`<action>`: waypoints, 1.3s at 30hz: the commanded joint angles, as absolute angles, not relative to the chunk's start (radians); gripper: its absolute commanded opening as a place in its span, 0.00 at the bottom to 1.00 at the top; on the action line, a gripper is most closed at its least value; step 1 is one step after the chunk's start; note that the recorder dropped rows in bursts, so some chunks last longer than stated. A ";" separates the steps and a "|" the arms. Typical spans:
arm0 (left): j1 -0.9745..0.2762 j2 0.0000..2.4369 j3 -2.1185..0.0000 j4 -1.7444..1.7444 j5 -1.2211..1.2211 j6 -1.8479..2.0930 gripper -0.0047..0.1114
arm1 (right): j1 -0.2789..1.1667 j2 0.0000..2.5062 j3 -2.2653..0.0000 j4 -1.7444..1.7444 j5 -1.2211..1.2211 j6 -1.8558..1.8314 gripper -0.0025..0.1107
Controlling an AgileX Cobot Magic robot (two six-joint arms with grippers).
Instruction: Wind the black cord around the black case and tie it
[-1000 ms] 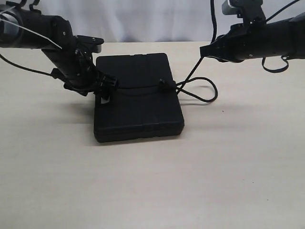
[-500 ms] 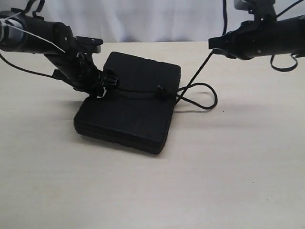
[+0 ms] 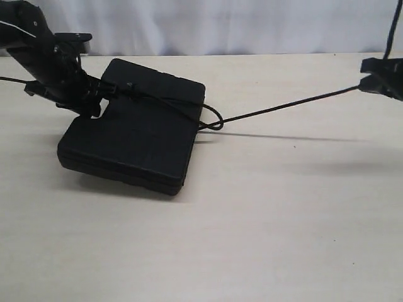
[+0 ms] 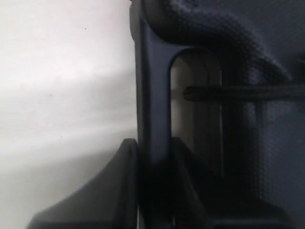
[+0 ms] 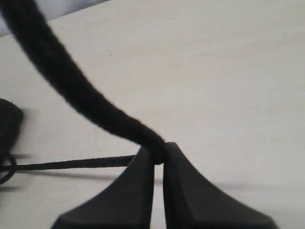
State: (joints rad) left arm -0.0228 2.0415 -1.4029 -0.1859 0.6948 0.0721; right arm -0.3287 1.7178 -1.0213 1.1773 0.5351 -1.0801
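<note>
The black case (image 3: 129,141) lies skewed on the table at left. My left gripper (image 3: 97,97) is shut on the case's handle bar (image 4: 152,95), one finger through the handle slot. The black cord (image 3: 283,107) runs over the case's top, forms a small loop (image 3: 213,119) at its right edge, then stretches taut to my right gripper (image 3: 371,74) at the far right. In the right wrist view that gripper (image 5: 158,152) is shut on the cord (image 5: 71,90). A cord strand (image 4: 238,92) crosses the slot in the left wrist view.
The pale wooden table (image 3: 252,226) spreads out in front and to the right of the case. A white backdrop (image 3: 220,25) runs along the far edge. The cord's shadow (image 3: 283,137) lies on the table below it.
The right gripper has pulled far to the right, drawing the cord taut and shrinking its slack loop. The left gripper and the case have shifted left, and the case has turned further.
</note>
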 commanded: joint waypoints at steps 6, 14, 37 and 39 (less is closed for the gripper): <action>0.000 2.015 -1.384 -0.230 0.636 0.055 0.04 | -0.422 1.720 -0.923 1.174 0.171 -1.094 0.06; 0.011 2.015 -1.384 -0.307 0.558 0.055 0.04 | -0.418 1.883 -0.937 1.208 0.142 -1.080 0.06; -0.070 1.489 -1.128 -0.070 0.861 0.075 0.04 | -0.052 1.463 -1.051 -0.010 0.918 -0.182 0.06; -0.109 1.302 -0.941 -0.092 0.702 0.077 0.04 | -0.026 1.342 -0.933 0.017 0.862 -0.187 0.06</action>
